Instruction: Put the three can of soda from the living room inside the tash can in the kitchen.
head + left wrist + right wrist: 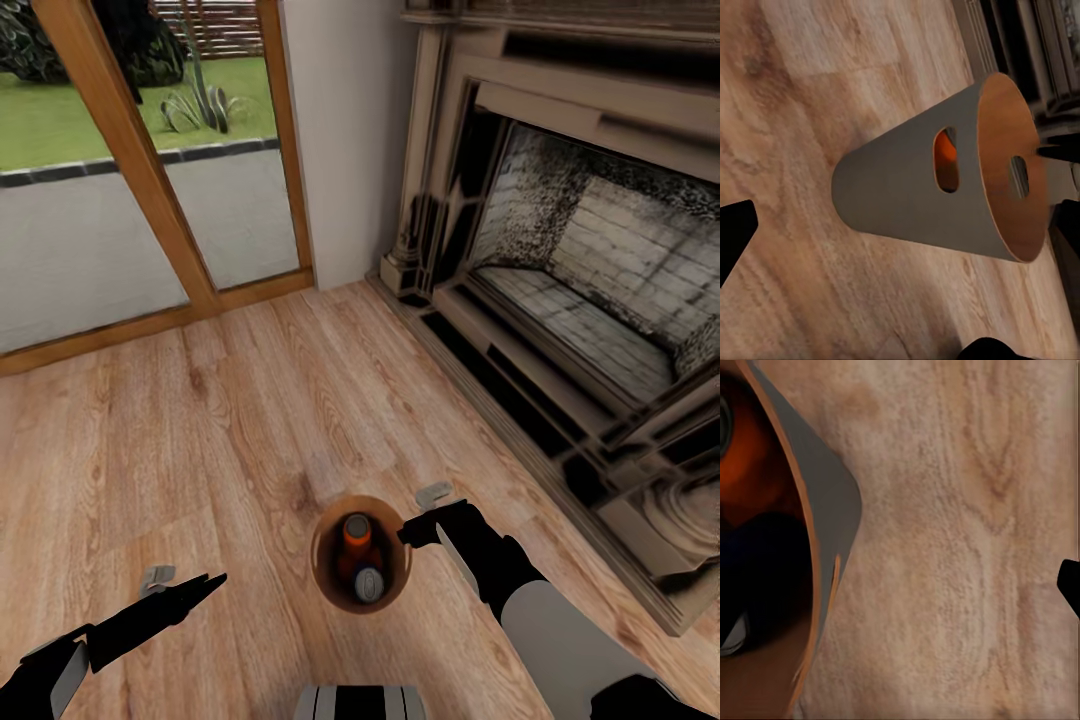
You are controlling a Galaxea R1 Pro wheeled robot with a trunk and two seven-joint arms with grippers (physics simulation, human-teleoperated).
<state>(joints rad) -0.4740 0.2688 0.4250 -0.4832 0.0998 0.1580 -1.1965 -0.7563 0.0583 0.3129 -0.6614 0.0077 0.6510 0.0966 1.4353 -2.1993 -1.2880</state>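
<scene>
The tash can [325,572], a round brown bin, stands on the plank floor just ahead of my base. Inside it I see an orange bottle and a can of soda [356,533] with a grey top [368,583]. In the left wrist view the tash can [907,187] shows its grey wall, and orange [945,154] glows through a handle hole. My right gripper [415,530] sits at the bin's right rim, open; one fingertip [1070,585] stays well clear of the bin wall [832,510]. My left gripper [210,582] hovers open to the bin's left, apart from it.
A large stone fireplace [570,300] with a raised hearth runs along the right. A wood-framed glass door [150,200] onto a garden stands ahead on the left, with a white wall [340,150] between them. Wood floor [250,420] stretches ahead.
</scene>
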